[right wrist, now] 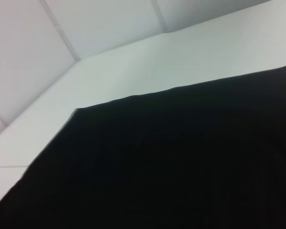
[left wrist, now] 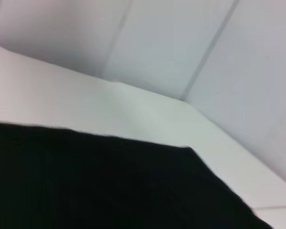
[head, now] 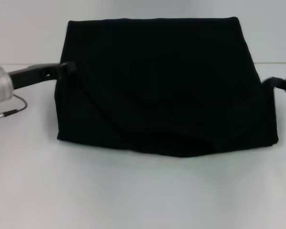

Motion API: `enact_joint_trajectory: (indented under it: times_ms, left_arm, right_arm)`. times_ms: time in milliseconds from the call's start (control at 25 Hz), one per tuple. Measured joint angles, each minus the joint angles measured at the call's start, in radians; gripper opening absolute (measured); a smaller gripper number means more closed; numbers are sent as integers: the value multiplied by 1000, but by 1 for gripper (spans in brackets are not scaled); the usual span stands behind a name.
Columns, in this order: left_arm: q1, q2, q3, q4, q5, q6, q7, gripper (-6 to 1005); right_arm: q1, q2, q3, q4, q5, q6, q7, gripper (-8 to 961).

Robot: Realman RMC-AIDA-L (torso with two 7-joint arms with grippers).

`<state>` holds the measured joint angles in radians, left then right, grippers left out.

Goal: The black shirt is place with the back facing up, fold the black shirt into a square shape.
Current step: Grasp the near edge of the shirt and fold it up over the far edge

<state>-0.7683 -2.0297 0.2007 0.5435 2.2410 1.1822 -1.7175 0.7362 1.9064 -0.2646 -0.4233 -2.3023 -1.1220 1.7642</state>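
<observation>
I count one garment and two grippers of mine. My left gripper (head: 66,67) reaches in from the left and meets the left edge of the large plain black soft-fabric shirt (head: 162,86); it is clamped on cloth. The shirt is held partly off the table between my grippers as a broad, roughly rectangular block across the middle of the flat white table (head: 133,195), its far edge straight, its near edge sagging. Bare tabletop lies open toward me and at both sides. My right gripper (head: 272,84) sits at the shirt's right edge, likewise clamped on cloth.
</observation>
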Motion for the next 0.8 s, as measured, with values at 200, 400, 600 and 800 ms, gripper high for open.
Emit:
enact_joint_trajectory:
  times_ms: [200, 400, 600, 800]
  left_arm:
    - [-57, -14, 0, -45, -12, -185, 60, 55]
    - [-100, -19, 0, -95, -41, -343, 124, 55]
    - [-122, -18, 0, -134, -122, -431, 203, 53]
    - [-129, -16, 1, -177, -142, -484, 242, 51]
  right_arm:
    - [95, 29, -32, 80, 0, 238, -17, 84]
    - [171, 61, -43, 112, 2, 414, -52, 96]
    - [219, 68, -46, 129, 4, 505, -70, 107]
    - [233, 70, -47, 130, 5, 535, -72, 118]
